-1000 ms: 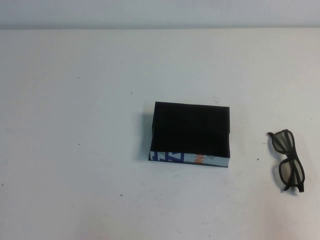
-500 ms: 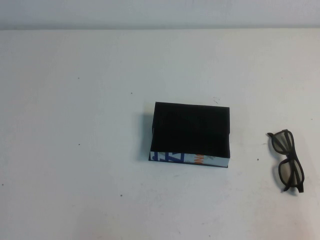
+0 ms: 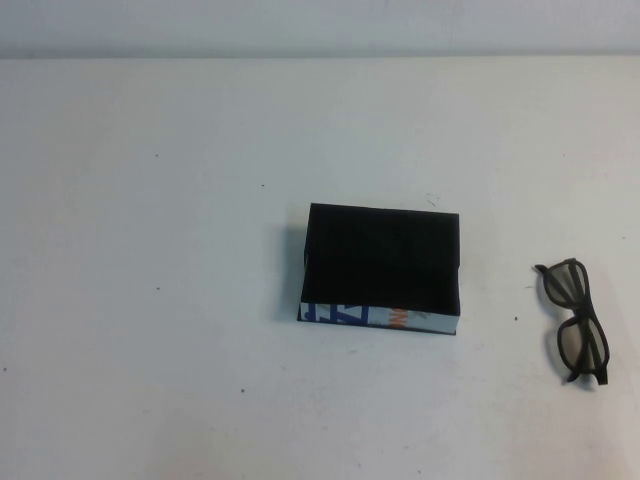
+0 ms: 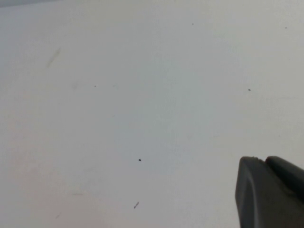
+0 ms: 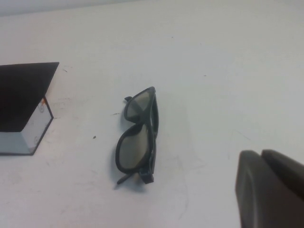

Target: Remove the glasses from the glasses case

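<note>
The glasses case (image 3: pixel 383 265) lies at the middle of the white table, black on top, with its white side printed in blue and orange facing me. The dark glasses (image 3: pixel 566 285) lie folded on the table to the right of the case, apart from it. Neither gripper shows in the high view. In the right wrist view my right gripper (image 5: pixel 261 152) is shut and empty above bare table, with the glasses (image 5: pixel 135 154) and a corner of the case (image 5: pixel 21 95) to the left of it. My left gripper (image 4: pixel 263 159) is shut and empty over bare table.
The white table (image 3: pixel 150 250) carries only small dark specks. A pale wall (image 3: pixel 320 25) runs along its far edge.
</note>
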